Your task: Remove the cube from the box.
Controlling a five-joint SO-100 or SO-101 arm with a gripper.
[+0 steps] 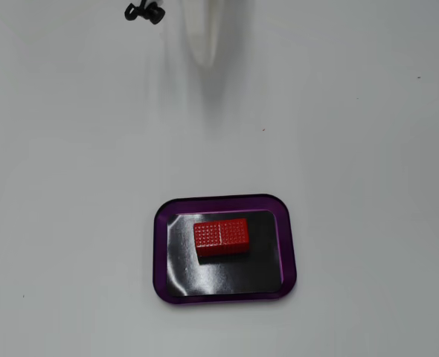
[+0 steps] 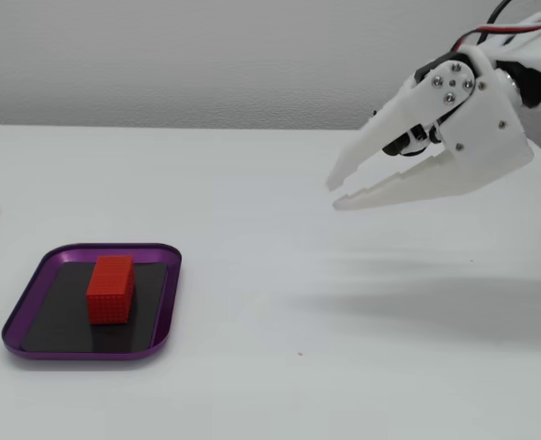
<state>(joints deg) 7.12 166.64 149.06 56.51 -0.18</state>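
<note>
Clearly nothing is being held: gripper [image 2: 336, 194] is hovering, jaws slightly parted, well apart from cube [image 2: 111, 289], which is lying flat in box [image 2: 34, 348].

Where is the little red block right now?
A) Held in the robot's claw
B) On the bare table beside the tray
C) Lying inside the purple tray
C: the red block lies on the purple tray's black floor, while the claw hangs far off, holding nothing.

Dotted-textured red cube [image 2: 111, 289], glossy black-floored box [image 2: 32, 286] (purple rim shiny), matt white plastic gripper [image 2: 336, 192]
</note>
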